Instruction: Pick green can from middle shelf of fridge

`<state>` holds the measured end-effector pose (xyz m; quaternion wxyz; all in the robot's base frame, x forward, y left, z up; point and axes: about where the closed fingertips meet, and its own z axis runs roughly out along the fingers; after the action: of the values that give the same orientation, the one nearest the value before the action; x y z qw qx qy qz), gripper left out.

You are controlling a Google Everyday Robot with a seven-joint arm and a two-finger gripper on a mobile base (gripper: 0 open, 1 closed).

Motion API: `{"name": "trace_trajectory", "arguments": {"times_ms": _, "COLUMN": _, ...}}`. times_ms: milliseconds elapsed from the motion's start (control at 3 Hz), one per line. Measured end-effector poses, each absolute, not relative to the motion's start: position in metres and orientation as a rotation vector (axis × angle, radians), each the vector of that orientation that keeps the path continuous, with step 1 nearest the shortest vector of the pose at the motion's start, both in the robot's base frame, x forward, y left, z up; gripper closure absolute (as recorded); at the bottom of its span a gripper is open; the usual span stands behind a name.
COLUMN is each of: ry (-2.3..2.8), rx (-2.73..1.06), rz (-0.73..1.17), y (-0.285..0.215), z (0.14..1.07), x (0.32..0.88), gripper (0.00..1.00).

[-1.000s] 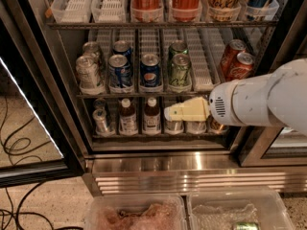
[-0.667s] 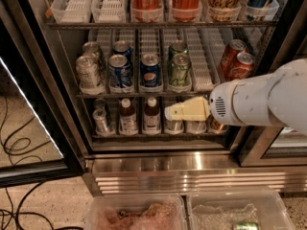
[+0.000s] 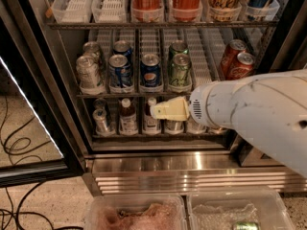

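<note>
The fridge (image 3: pixel 158 164) stands with its door swung out to the left. On the middle shelf (image 3: pixel 201 56), in white lane trays, a pale-green can (image 3: pixel 180 73) stands at the front of its lane. A second green can (image 3: pixel 178 48) stands right behind it. My gripper (image 3: pixel 165 110), cream-coloured on the end of a thick white arm, reaches in from the right. It hangs in front of the lower shelf, just below the front green can and a little to its left, not touching it. It holds nothing that I can see.
Three blue Pepsi cans (image 3: pixel 150 71) and silver cans (image 3: pixel 89 74) stand left of the green can, red cans (image 3: pixel 237 61) at the right. Small bottles (image 3: pixel 127 116) and cans fill the lower shelf. The door edge (image 3: pixel 33 114), floor cables (image 3: pixel 14 147) and two plastic bins (image 3: pixel 136 212) lie below.
</note>
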<state>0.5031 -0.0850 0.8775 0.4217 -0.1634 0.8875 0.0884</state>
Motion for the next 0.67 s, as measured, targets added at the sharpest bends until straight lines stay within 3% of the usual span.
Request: {"name": "trace_trajectory", "arguments": {"times_ms": 667, "ry": 2.229, "rx": -0.373, "rz": 0.181, "y": -0.0901, "z": 0.8730, "x": 0.5128, "gripper": 0.00}}
